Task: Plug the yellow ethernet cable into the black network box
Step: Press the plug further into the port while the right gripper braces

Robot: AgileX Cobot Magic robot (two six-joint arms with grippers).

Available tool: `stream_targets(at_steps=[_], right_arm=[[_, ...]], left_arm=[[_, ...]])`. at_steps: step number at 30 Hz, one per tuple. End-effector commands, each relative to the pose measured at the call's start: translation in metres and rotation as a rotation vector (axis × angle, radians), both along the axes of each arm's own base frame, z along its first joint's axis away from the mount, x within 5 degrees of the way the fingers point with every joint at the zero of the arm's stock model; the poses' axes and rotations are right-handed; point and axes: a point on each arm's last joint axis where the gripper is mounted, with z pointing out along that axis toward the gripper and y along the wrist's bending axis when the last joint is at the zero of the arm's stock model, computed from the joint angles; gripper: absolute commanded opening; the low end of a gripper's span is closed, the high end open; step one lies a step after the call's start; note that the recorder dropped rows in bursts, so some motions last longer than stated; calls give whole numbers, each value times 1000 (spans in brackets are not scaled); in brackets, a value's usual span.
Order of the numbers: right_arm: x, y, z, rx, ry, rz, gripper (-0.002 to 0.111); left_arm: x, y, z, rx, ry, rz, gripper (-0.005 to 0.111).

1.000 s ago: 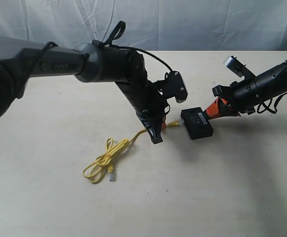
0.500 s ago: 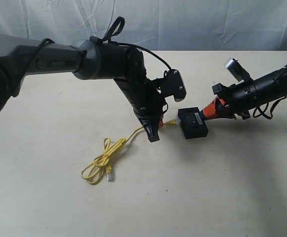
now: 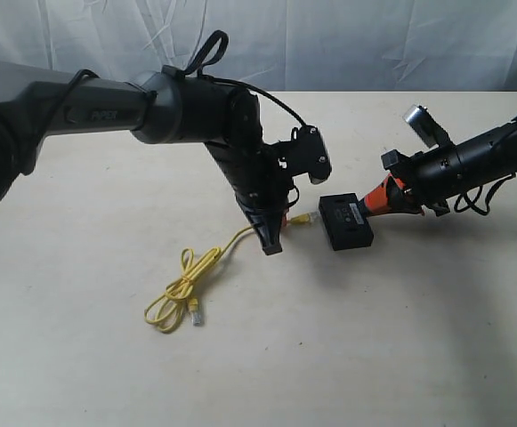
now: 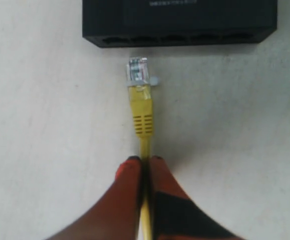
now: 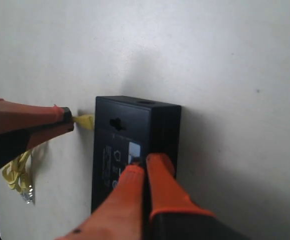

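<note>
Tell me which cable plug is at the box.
The plug sticking out past the left gripper, just short of the box, not yet inserted. The other plug lies loose beside the coil.

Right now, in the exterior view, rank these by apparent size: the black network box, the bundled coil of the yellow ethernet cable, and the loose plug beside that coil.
1. Coil of the yellow ethernet cable: widest spread, though thin cord.
2. black network box.
3. loose plug: clearly smallest.
</note>
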Motion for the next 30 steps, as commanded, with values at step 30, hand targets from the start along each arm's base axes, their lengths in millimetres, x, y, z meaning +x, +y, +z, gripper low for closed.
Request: stream_targets(at_steps=[30], right_arm=[[-1, -2, -10, -51, -4, 18, 0]], left_arm=[[0, -4, 6, -39, -27, -42, 0]])
